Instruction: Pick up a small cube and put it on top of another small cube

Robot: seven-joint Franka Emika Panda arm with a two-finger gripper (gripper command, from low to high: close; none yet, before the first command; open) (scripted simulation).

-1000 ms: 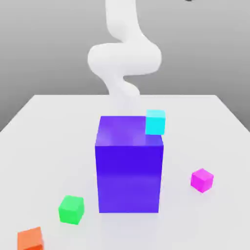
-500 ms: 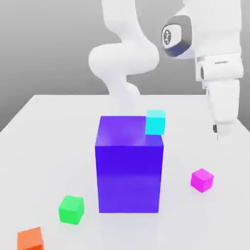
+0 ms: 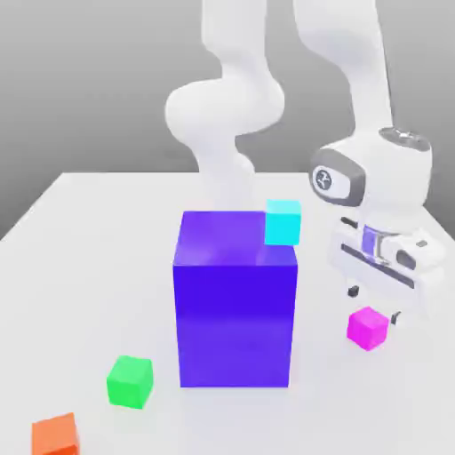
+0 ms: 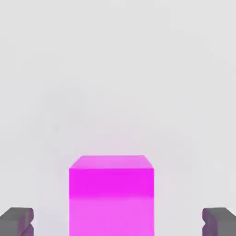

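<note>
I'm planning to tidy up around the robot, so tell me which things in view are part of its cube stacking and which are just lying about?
Part of the job:
- small plain magenta cube, below the open fingers
- small plain bright green cube

Just lying about:
- big blue-violet block
- small cyan cube
- small orange cube

From my end, I can't read any words, brands or numbers. The one marking I can pick out is a small round emblem point(image 3: 323, 180), a pale symbol on a dark disc, at about two o'clock from the centre of the exterior view. It sits on the rounded, grey-rimmed white plastic cap point(image 3: 339, 176) of the white robot arm point(image 3: 382, 173). I can't make out any lettering in it.
</note>
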